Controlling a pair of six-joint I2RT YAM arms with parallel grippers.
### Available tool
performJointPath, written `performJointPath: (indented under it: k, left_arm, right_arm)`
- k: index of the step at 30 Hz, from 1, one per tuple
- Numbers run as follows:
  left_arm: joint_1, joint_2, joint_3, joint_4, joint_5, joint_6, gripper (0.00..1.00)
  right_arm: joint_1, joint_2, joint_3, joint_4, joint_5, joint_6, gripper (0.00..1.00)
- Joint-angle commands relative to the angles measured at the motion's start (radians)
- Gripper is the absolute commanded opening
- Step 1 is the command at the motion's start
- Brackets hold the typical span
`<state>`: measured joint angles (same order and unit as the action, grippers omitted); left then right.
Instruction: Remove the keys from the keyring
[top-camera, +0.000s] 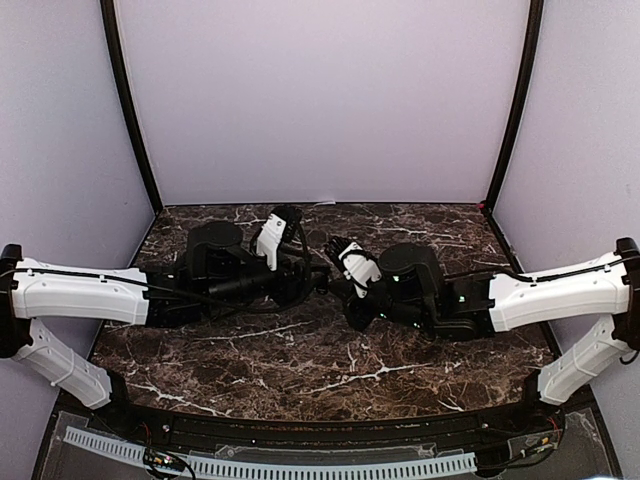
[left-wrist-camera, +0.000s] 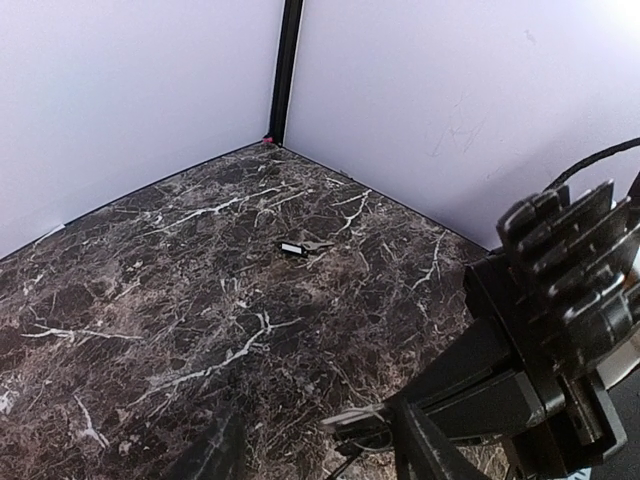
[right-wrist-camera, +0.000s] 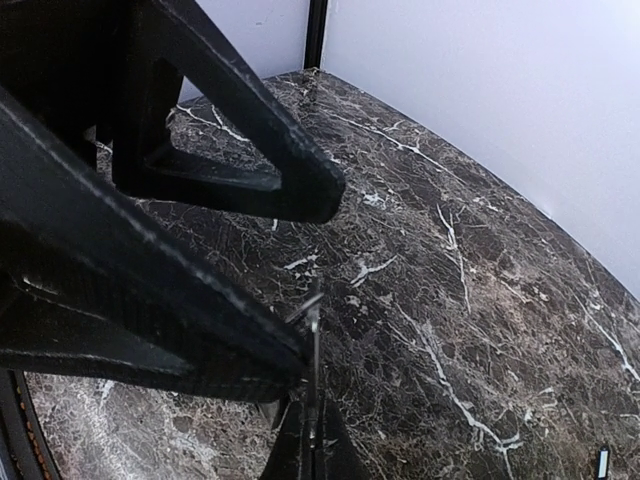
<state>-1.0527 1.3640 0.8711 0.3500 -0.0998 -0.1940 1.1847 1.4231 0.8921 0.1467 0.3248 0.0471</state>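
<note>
Okay, my right pincer (right-wrist-camera: 312, 440) clamps the thin keyring (right-wrist-camera: 315, 330). My left pincer (left-wrist-camera: 318, 440) gapes wide around it; one key (left-wrist-camera: 292, 247) lies well apart.

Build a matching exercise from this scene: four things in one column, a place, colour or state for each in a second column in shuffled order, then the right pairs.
Column one
1. loose key
2. right gripper
3. left gripper
4. walls

Column two
A. fingers apart
B. pale lilac
C. lying on the marble table, clear of both grippers
D. shut on a thin metal piece

Pairs: 1-C, 2-D, 3-A, 4-B
</note>
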Motion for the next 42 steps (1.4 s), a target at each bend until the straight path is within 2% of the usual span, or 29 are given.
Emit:
performJointPath:
  k: [1, 3, 18, 23, 30, 35, 42]
  left_arm:
    - [-0.007, 0.007, 0.037, 0.023, -0.02, 0.015, 0.53]
    - [-0.009, 0.009, 0.039, 0.024, -0.023, 0.019, 0.52]
    - [-0.01, 0.001, 0.026, 0.016, 0.003, -0.013, 0.17]
    - [-0.01, -0.004, 0.014, 0.028, 0.02, -0.033, 0.0]
    - [-0.01, -0.03, -0.017, 0.081, 0.024, -0.049, 0.0]
    - [-0.01, -0.034, -0.035, 0.131, 0.04, -0.081, 0.0]
    - [-0.01, -0.031, -0.067, 0.227, 0.041, -0.132, 0.0]
  right_arm:
    - [0.003, 0.009, 0.032, 0.007, 0.024, 0.014, 0.0]
    - [0.003, 0.011, 0.032, 0.005, 0.025, 0.017, 0.0]
    - [0.003, 0.007, 0.024, 0.007, 0.044, 0.025, 0.0]
    - [0.003, 0.005, 0.021, 0.009, 0.05, 0.022, 0.0]
    - [0.002, -0.024, -0.022, 0.034, 0.038, -0.055, 0.0]
    - [0.006, -0.074, -0.078, 0.091, -0.065, -0.155, 0.0]
    - [0.02, -0.086, -0.094, 0.11, -0.101, -0.215, 0.0]
